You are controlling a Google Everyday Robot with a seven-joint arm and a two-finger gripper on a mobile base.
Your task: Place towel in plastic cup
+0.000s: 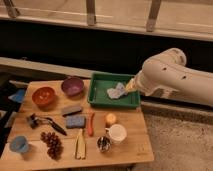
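One wooden table (135,146), gritty floor (182,145) right, dark wall (75,50) behind. One orange bowl (44,96), one purple bowl (73,86), one green tray (95,92), one plastic cup (19,145) front-left. Tray holds the towel (116,92); my gripper (129,86), fingers spread, at its right edge.

2 bowls (44,96) (73,86), 1 towel (116,92)

tray rim (112,105) beside end effector (130,86)

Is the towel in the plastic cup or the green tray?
In the green tray: the towel lies crumpled there, the plastic cup stands apart, front left. The gripper is right beside the towel.
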